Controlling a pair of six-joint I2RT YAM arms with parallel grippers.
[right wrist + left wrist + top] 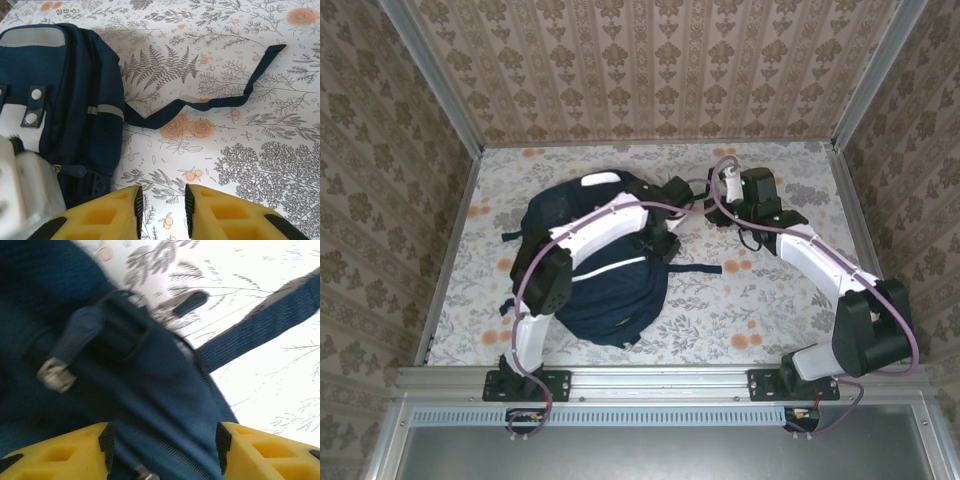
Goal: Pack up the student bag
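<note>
left fingers [107, 441]: apart, wide gap. left gripper [165, 440] hangs right over the student bag [150, 390]; navy fabric and a zip line run under and between both pads, nothing clamped. whether the pads touch the cloth, i cannot tell. a zip pull [67, 350] and a dark buckle [122, 330] lie on the bag ahead of me, a strap [260, 325] runs off to the right over the tablecloth [280, 390].

right fingers [192, 210]: apart, narrow gap, nothing between them. right gripper [163, 205] is over bare cloth, the bag's side just left of it, a loose strap trailing away from the bag ahead of me.

pose, top view: the bag [605, 270] lies left of centre on the table. my left arm [590, 235] arches over it from the near-left base, wrist at its right end. my right arm [820, 265] bends from the near-right base back towards the bag's far right corner.

room: open cloth right of the bag up to the right rail [855, 215]; narrower strip along the left rail; patterned walls on three sides.
</note>
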